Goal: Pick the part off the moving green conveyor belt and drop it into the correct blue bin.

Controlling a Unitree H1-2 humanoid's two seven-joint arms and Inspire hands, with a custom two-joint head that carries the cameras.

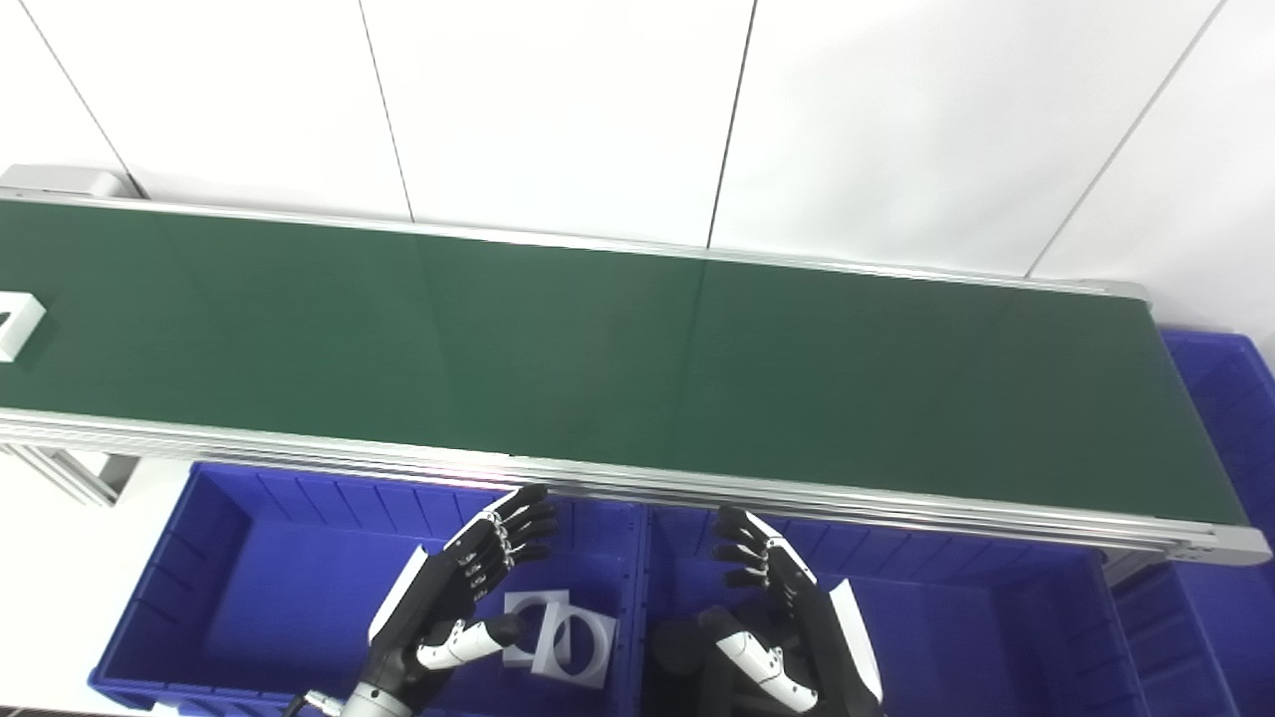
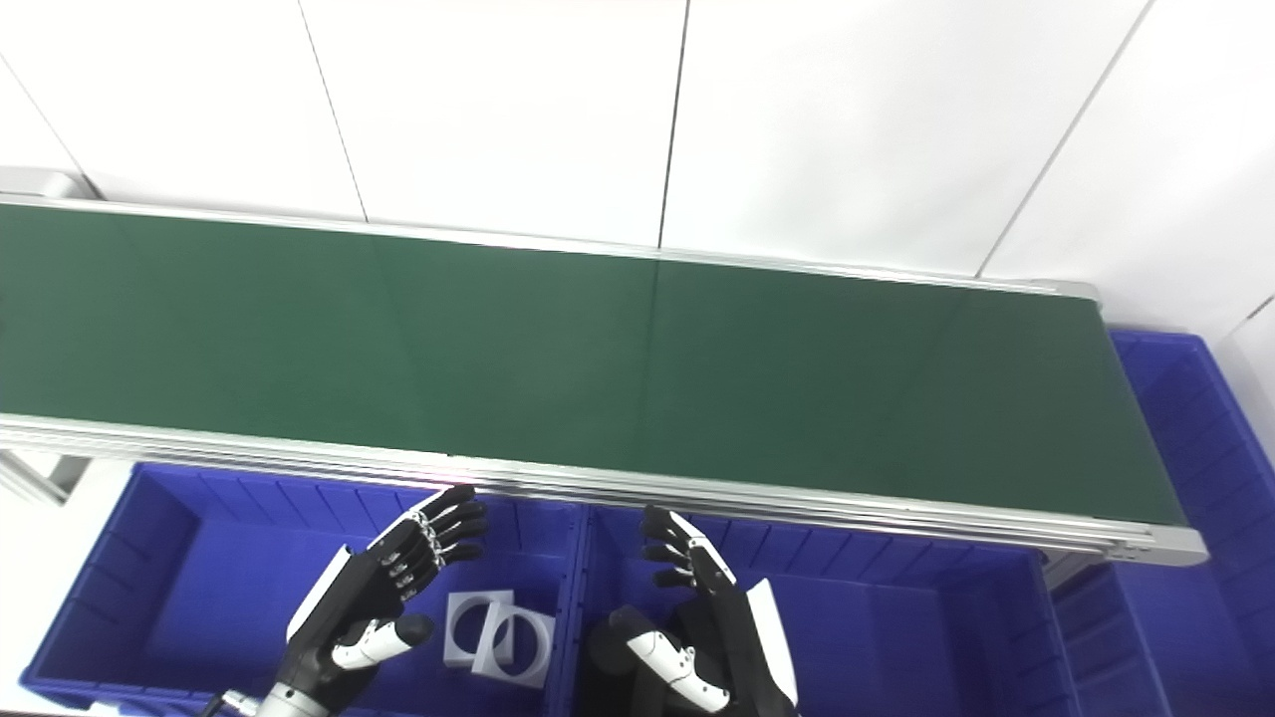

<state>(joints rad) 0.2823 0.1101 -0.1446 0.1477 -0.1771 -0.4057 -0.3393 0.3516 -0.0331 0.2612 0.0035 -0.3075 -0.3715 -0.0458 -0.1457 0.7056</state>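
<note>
Part (image 1: pixel 14 326) rides the conveyor belt (image 1: pixel 618 349) at far left. Left robot hand (image 1: pixel 460 588) and right robot hand (image 1: pixel 787 617) wait released, empty. A late reach could miss it.

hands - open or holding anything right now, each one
Left hand: open, holding nothing, over the left blue bin.
Right hand: open, holding nothing, over the middle blue bin.

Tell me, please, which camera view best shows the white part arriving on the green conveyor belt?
The left eye view: the white part sits at the belt's far left end, cut by the picture's edge. The right eye view shows none of it; its frame stops short there.
</note>
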